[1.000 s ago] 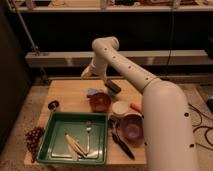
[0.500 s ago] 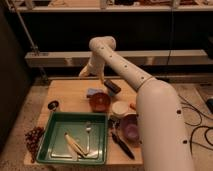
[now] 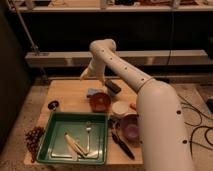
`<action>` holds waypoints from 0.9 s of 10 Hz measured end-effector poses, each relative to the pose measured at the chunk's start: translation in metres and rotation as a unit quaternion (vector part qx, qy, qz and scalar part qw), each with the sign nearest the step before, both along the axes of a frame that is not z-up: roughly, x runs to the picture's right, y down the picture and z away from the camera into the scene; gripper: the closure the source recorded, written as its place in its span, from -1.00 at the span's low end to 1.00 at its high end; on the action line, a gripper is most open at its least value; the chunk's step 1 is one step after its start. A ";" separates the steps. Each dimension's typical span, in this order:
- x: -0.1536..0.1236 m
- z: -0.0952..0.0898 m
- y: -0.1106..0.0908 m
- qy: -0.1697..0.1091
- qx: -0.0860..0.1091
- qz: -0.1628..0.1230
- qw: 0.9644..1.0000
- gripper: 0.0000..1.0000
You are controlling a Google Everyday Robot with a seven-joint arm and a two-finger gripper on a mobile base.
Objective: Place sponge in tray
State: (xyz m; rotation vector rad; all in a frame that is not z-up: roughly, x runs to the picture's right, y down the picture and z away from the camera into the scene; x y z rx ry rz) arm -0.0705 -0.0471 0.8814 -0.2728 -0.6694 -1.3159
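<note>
A blue sponge [image 3: 93, 92] lies on the wooden table just behind a red bowl [image 3: 100, 102]. The green tray [image 3: 56, 145] sits at the table's front left and holds a fork and a banana. My gripper [image 3: 85, 76] hangs at the end of the cream arm above the table's back edge, a little up and left of the sponge and apart from it. It holds nothing that I can see.
A dark block [image 3: 112, 86] lies right of the sponge. A white cup [image 3: 120, 108], a purple bowl [image 3: 131, 128] and a black utensil [image 3: 123, 145] sit right of the tray. Grapes [image 3: 33, 137] and a small black object [image 3: 53, 105] are at the left.
The arm's elbow and wrist have shifted slightly left and down. The objects on the table have not moved.
</note>
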 end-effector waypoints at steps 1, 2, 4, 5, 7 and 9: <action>0.004 0.008 0.006 0.004 -0.001 0.000 1.000 -0.60; 0.007 0.010 0.008 0.006 -0.001 0.000 1.000 -0.60; 0.009 0.014 0.013 0.003 0.000 0.003 1.000 -0.60; 0.009 0.019 0.017 0.001 0.001 0.003 1.000 -0.60; 0.008 0.029 0.025 0.000 0.001 -0.001 1.000 -0.60; 0.007 0.035 0.031 0.000 -0.001 -0.003 1.000 -0.60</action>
